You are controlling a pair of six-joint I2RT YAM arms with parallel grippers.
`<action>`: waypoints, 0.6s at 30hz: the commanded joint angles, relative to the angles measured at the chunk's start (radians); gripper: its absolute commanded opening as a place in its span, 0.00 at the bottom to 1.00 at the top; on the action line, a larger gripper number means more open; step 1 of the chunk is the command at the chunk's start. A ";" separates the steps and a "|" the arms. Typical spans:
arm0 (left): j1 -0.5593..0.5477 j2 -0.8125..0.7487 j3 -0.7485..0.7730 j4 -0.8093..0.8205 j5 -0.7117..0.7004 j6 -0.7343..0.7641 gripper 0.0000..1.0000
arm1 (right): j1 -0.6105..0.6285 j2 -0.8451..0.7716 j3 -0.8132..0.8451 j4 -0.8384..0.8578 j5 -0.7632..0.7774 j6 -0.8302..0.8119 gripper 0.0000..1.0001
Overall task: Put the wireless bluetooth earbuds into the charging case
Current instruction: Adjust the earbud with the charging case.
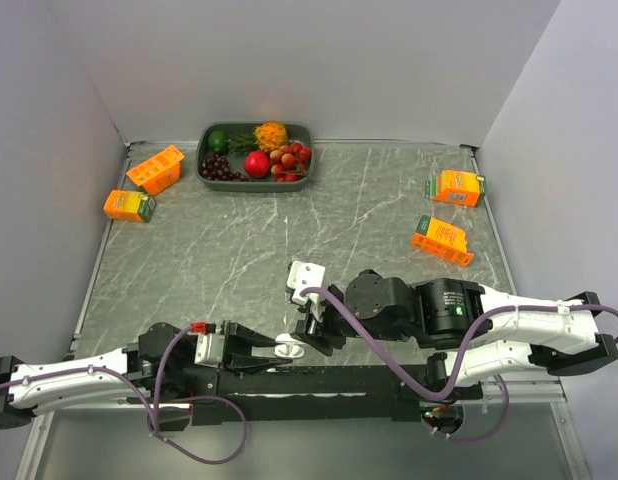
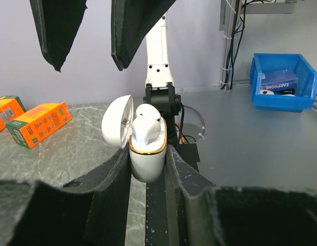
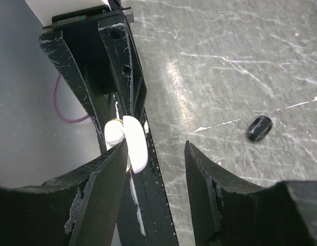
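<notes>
My left gripper (image 2: 147, 154) is shut on the white charging case (image 2: 146, 159), which stands upright with its gold rim up and its lid (image 2: 117, 122) swung open to the left. A white earbud (image 2: 146, 128) sits in the case's mouth, with another white shape just behind it. My right gripper (image 3: 156, 148) hangs open right over the case (image 3: 134, 143) with nothing between its fingers; its fingertips (image 2: 132, 31) show at the top of the left wrist view. One closed black earbud (image 3: 259, 128) case lies alone on the marble to the right. In the top view both grippers meet at the case (image 1: 289, 348).
Orange cartons lie at the back left (image 1: 155, 168), (image 1: 129, 205) and at the right (image 1: 457, 187), (image 1: 441, 239). A grey tray (image 1: 202, 160) of fruit stands at the back. A blue bin (image 2: 261, 97) sits beyond the table's edge.
</notes>
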 commanded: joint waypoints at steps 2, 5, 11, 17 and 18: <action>-0.003 0.008 0.050 0.029 0.000 0.043 0.01 | 0.002 -0.007 0.002 0.008 0.014 0.011 0.57; -0.002 0.003 0.050 0.025 -0.003 0.048 0.01 | 0.002 0.007 0.013 -0.021 0.039 0.008 0.59; -0.002 0.008 0.050 0.023 -0.005 0.048 0.01 | 0.012 0.044 0.030 -0.055 0.056 -0.008 0.60; -0.002 0.000 0.050 0.022 -0.008 0.043 0.01 | 0.020 0.073 0.038 -0.070 0.063 -0.015 0.61; -0.002 -0.002 0.050 0.020 -0.008 0.045 0.01 | 0.019 0.076 0.039 -0.077 0.065 -0.018 0.61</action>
